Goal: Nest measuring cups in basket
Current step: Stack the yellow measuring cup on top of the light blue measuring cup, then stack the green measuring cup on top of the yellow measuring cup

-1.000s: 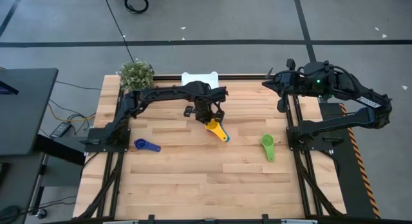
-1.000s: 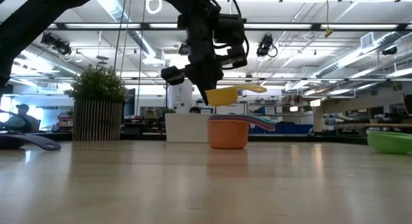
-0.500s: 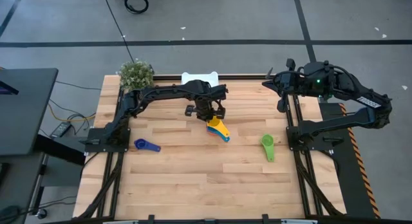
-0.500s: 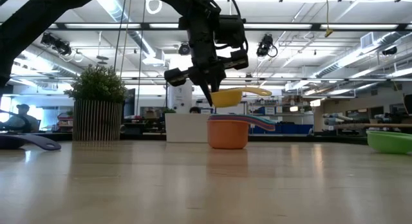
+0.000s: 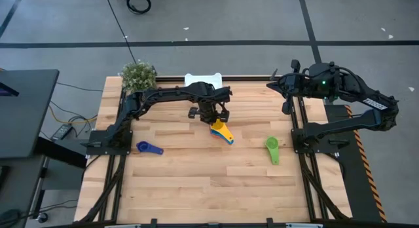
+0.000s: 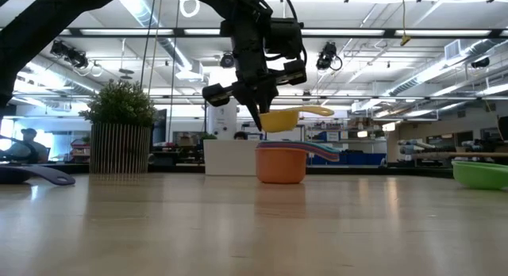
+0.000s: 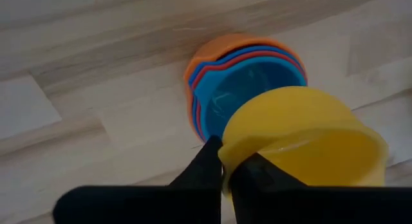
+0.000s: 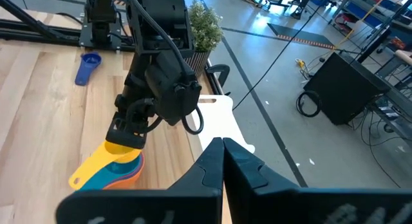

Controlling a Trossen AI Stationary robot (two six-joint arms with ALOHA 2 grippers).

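Held still, the left gripper [image 6: 258,121] pinches the round yellow cup's [image 6: 279,119] rim; right fingers closed.

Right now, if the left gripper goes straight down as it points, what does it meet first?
Probably the nested stack directly below. The left gripper holds the yellow cup just above it, so that cup would touch first. Exact alignment is hard to judge.
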